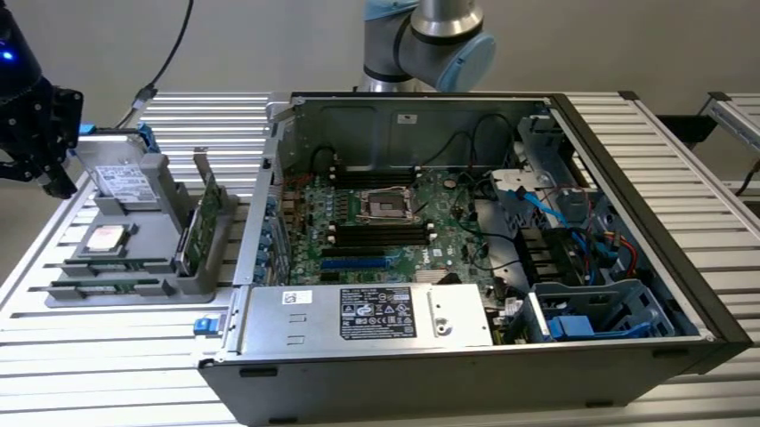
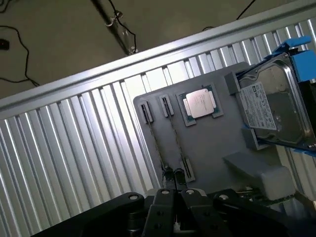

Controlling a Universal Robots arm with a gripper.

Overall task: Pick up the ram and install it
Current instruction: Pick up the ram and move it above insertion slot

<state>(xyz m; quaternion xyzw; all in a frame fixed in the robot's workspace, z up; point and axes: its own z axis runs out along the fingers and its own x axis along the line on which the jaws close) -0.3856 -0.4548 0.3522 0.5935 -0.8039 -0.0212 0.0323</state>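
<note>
Two ram sticks (image 1: 109, 264) stand on edge in holders at the near end of a grey parts tray (image 1: 71, 240), at the exterior view's left. From the wrist view a ram stick (image 2: 157, 140) reads as a thin dark line between two end clips, with a second one beside it. My gripper (image 1: 55, 183) hangs above the tray's far left edge, well clear of the sticks. Its fingers (image 2: 165, 200) are pressed together with nothing between them. The open computer case (image 1: 618, 178) shows the motherboard (image 1: 380, 222) with long black memory slots (image 1: 377, 236) beside the processor socket.
The tray also carries a silver processor chip (image 2: 200, 103), a hard drive (image 2: 274, 106) in a blue bracket and an upright green expansion card (image 1: 210, 218). A power supply box (image 1: 368, 313) and blue drive cages (image 1: 594, 307) fill the case's near side. Ribbed aluminium table (image 1: 107, 374) all round.
</note>
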